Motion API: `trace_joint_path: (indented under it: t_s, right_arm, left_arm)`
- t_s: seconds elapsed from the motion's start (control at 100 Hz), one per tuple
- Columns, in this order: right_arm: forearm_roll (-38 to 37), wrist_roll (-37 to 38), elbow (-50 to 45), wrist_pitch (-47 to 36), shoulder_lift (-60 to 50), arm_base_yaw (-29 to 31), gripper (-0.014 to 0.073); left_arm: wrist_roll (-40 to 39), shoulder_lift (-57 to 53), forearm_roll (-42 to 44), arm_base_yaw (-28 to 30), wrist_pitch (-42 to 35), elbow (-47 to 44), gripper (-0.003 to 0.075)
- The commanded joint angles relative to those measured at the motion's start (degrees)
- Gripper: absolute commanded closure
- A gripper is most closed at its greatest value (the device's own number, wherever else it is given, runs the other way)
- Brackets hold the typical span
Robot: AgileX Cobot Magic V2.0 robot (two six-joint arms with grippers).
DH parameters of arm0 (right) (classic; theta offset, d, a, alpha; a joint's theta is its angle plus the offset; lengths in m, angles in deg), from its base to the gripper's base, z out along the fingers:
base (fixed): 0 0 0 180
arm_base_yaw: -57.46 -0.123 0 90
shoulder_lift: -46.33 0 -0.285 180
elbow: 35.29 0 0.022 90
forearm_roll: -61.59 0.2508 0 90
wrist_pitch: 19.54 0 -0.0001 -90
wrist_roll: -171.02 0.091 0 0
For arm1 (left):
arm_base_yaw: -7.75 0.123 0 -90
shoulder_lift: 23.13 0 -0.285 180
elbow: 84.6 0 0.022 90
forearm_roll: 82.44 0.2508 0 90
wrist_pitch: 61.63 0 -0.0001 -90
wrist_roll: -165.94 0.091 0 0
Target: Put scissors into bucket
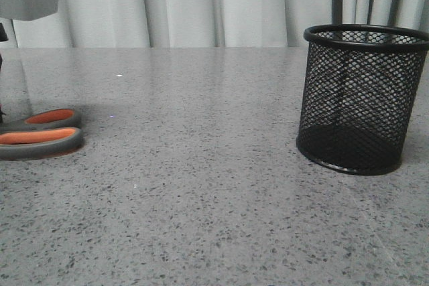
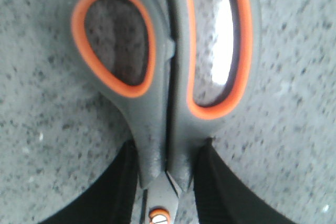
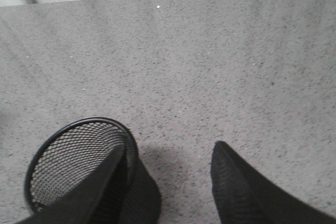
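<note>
Left wrist view showed left gripper (image 2: pixel 167 182) clamped on scissors (image 2: pixel 168 77) neck; right gripper (image 3: pixel 168 182) spread wide, empty, beside bucket (image 3: pixel 79 166).

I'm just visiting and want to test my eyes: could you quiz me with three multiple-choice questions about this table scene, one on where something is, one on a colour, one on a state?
1. Where do the scissors lie in the front view?
A. far left of the table
B. inside the bucket
C. right of the bucket

2. What colour lines the handle loops?
A. blue
B. orange
C. green

3. What is in the bucket?
A. scissors
B. pens
C. nothing

Answers:
1 A: the handles show at the left edge, well apart from the bucket on the right.
2 B: the left wrist view shows orange rims inside grey loops, with the left gripper astride the scissors' neck.
3 C: through the mesh only the dark base shows.
</note>
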Motion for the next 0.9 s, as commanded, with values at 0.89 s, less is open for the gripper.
trace_joint_path:
  t_s: [0.89]
  right_arm:
    - [12.8, -4.9, 27.9, -17.9, 24.8, -36.6, 0.0081]
  left_arm:
    - [-0.7, -35.2, -20.6, -11.8, -22.9, 1.0, 0.0741]
